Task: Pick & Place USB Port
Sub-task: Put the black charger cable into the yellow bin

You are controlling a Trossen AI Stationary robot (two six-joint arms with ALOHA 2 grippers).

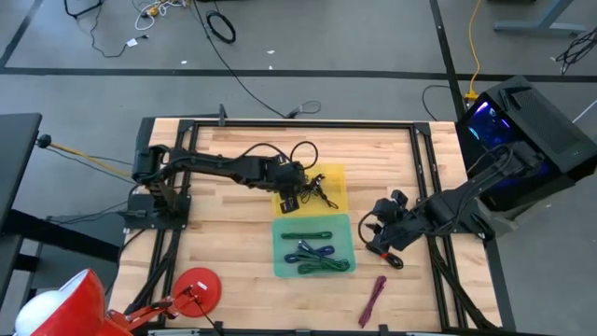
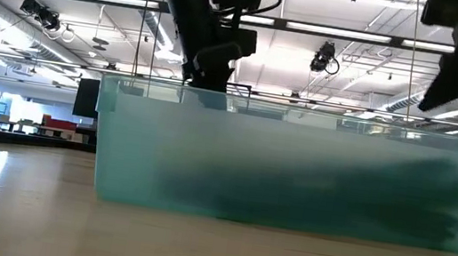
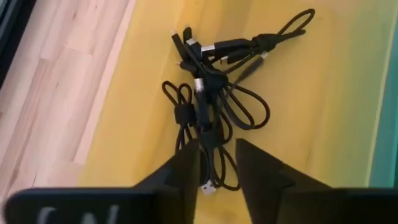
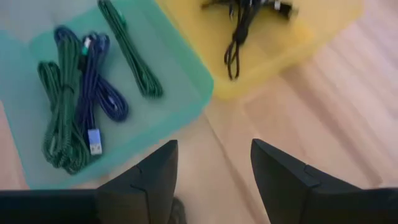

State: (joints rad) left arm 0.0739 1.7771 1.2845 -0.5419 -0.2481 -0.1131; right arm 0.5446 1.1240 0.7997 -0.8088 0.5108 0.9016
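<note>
A tangle of black USB cables (image 3: 211, 93) lies in the yellow tray (image 3: 323, 124), which sits mid-table (image 1: 334, 177). My left gripper (image 3: 217, 168) hangs just over that pile (image 1: 312, 191), pointing down at a slant. It is open, with one black cable bundle running under the gap between its fingers. I cannot tell whether they touch it. Green and blue braided cables (image 4: 74, 106) lie in the green tray (image 4: 186, 93) in front of the yellow one. My right gripper (image 4: 214, 168) is open and empty above the bare wood right of the green tray (image 1: 376, 238).
A maroon cable (image 1: 373, 301) lies loose on the table near its front edge, right of the green tray (image 1: 284, 266). A red round object (image 1: 196, 285) stands at the front left. Black frame rails (image 1: 424, 187) run along the table's sides.
</note>
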